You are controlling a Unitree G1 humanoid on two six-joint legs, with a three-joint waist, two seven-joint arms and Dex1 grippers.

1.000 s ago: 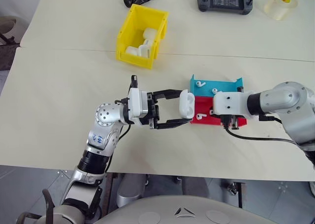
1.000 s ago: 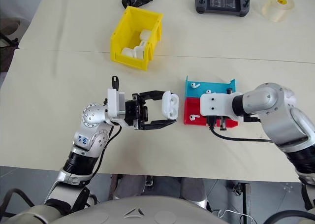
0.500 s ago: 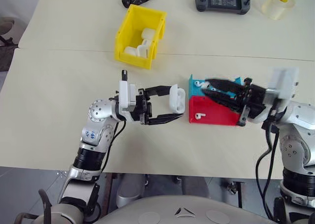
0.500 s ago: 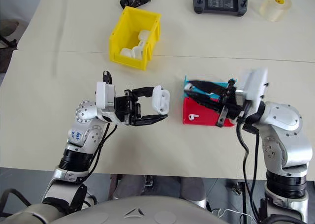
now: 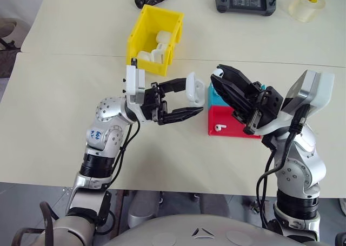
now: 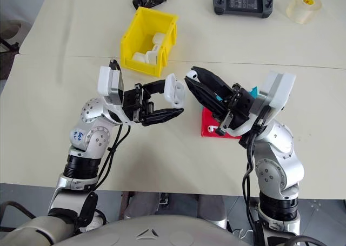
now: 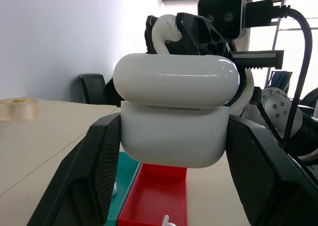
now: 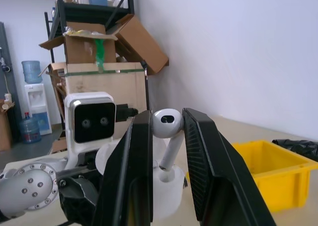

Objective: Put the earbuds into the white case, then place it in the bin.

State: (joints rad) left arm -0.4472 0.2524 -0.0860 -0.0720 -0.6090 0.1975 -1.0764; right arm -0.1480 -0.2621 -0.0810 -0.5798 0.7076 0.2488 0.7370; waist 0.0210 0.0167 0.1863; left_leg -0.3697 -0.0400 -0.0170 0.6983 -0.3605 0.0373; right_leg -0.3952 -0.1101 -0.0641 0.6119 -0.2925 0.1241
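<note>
Above the counter (image 5: pixel 65 94), between the yellow bin (image 5: pixel 155 39) and the two shallow trays, both arms are raised and facing each other. The left hand (image 5: pixel 192 101) is clamped tight on the white case (image 5: pixel 195 89), holding it clear of the surface. From the left wrist view only the hinge side shows, but the eye views show the lid swung back and the sockets exposed, so it is open to take an earbud. The right hand (image 5: pixel 219 74) has its fingers nearly together, pinching one earbud (image 8: pixel 166 124) by its bulb, stem hanging down — just beside the case, not yet touching it. Another earbud (image 5: pixel 218 126) lies in the red tray (image 5: pixel 232 124), next to the blue tray (image 5: pixel 217 97).

To do this step well, I'd say the case mouth needs to face the incoming earbud, lid properly back, and the stem should line up with its socket before any push. A slow, straight approach seems wise — the earbud is glossy and barely gripped, so a sideways nudge against the rim could twist it loose.
</note>
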